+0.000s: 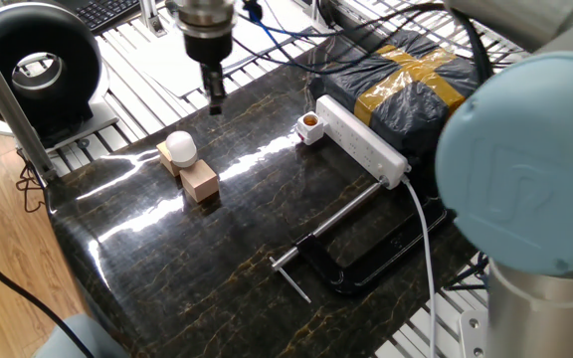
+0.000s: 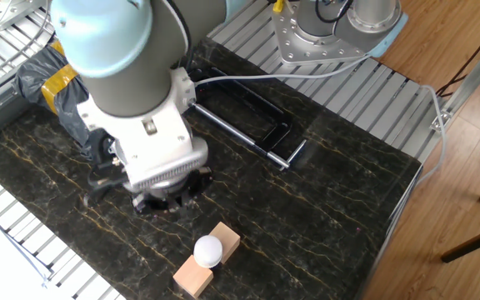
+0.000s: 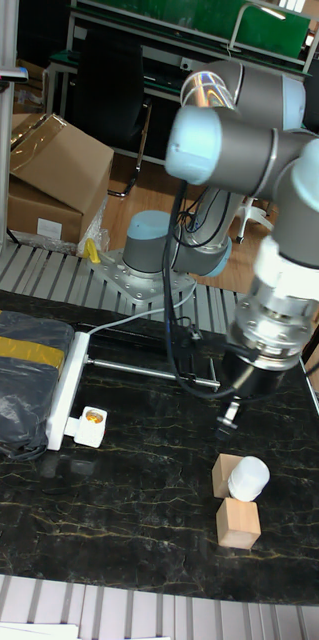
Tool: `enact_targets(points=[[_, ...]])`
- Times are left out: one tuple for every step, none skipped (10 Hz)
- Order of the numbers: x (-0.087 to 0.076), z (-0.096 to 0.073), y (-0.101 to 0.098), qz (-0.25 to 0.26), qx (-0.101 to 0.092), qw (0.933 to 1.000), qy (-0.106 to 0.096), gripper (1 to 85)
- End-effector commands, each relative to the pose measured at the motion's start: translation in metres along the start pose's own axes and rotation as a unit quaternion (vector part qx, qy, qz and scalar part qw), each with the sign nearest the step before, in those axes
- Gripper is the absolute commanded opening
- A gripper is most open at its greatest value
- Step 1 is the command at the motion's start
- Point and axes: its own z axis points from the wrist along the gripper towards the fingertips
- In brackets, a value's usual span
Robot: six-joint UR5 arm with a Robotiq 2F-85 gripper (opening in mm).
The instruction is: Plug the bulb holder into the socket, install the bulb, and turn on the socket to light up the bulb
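Note:
The bulb (image 1: 180,147) (image 2: 208,249) (image 3: 247,477) rests on a tan wooden block, with a second block (image 1: 202,181) beside it. The bulb holder (image 1: 309,126) (image 3: 92,425) sits against the far end of the socket (image 1: 361,139) (image 3: 64,390), copper opening up. My gripper (image 1: 214,99) (image 3: 226,425) hangs above the table, behind and slightly right of the bulb, nothing in it. Its fingers show as one narrow dark shape, so no gap can be made out. In the other fixed view the wrist (image 2: 161,179) hides the fingers and the socket.
A black clamp (image 1: 356,259) (image 2: 257,125) lies on the dark marble table (image 1: 167,268) past the socket's cable end. A black bag with yellow tape (image 1: 416,89) (image 3: 19,390) lies behind the socket. A round black device (image 1: 33,65) stands at the far left.

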Motion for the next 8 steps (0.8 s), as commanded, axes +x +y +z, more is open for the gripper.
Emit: enact_targets(points=[[-0.004,-0.007,-0.015,-0.03,0.027,0.9991,0.015,1.0],[-0.005,-0.006,-0.012,-0.02,0.021,0.9995,0.013,1.0],[-0.002,-0.006,-0.009,-0.02,0.017,0.9995,0.019,1.0],[-0.003,-0.008,-0.001,-0.009,0.001,0.9997,0.024,1.0],[-0.016,-0.016,0.003,0.004,-0.01,0.9992,0.038,1.7],[-0.027,-0.019,0.005,0.002,-0.011,0.999,0.042,20.3],[-0.042,-0.015,0.007,0.001,-0.007,0.9996,0.026,31.0],[-0.047,-0.013,0.007,-0.009,-0.004,0.9997,0.02,33.0]])
